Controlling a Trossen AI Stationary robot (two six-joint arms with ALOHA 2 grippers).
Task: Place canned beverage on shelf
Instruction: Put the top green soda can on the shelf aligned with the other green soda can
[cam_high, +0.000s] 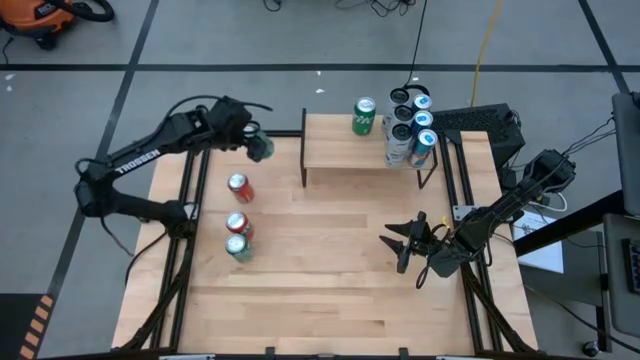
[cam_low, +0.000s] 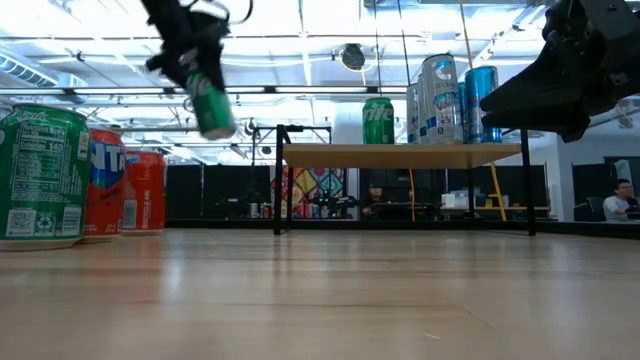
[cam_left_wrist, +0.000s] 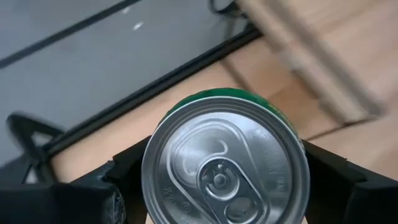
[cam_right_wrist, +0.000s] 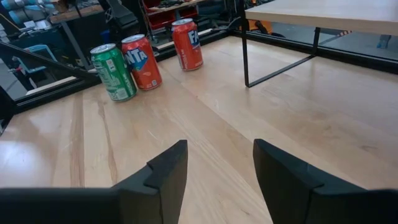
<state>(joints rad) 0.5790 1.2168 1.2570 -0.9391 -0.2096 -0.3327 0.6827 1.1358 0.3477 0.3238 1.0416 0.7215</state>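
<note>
My left gripper (cam_high: 258, 146) is shut on a green can (cam_high: 262, 149), lifted high over the table's far left, left of the shelf (cam_high: 345, 148); in the low view the can (cam_low: 208, 100) hangs tilted. The shelf carries a green can (cam_high: 364, 116) and several tall silver-and-blue cans (cam_high: 412, 127), all standing on their bases. Two red cans (cam_high: 239, 187) (cam_high: 238, 225) and a green can (cam_high: 238, 248) stand on the tabletop at the left. My right gripper (cam_high: 400, 245) is open and empty over the table's right half. My left gripper pinches the green can's side wall just below its top rim (cam_left_wrist: 155, 134) between its two fingers (cam_left_wrist: 339, 171), one on each side. The can is lifted clear of the table and tilted, with its lid (cam_left_wrist: 225, 163) facing the wrist camera.
Black frame rails (cam_high: 190, 210) run along the table's left and right sides. The shelf's black legs (cam_high: 304, 160) stand on the tabletop. Bare shelf top lies left of its green can. Bare wood (cam_high: 320, 290) spreads across the table's near half.
</note>
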